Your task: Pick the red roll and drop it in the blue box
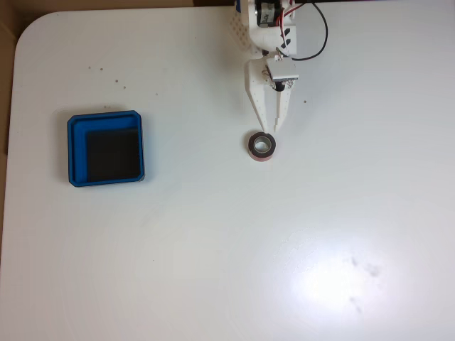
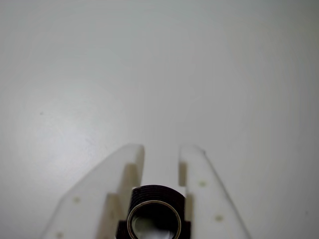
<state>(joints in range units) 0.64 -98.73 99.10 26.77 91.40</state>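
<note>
White table (image 1: 213, 249); claw (image 1: 273, 128) slightly parted, empty, tips beside red roll (image 1: 262, 146); blue box (image 1: 106, 149) well left.

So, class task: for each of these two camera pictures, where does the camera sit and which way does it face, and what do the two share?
Fixed view: sits above, facing straight down on the white table; shows the blue box at left and the arm entering from the top edge, its gripper just above the red roll.
Wrist view: rides on the gripper, looking along its two white fingers at the table.
Shared: both show the gripper and the table.
</note>
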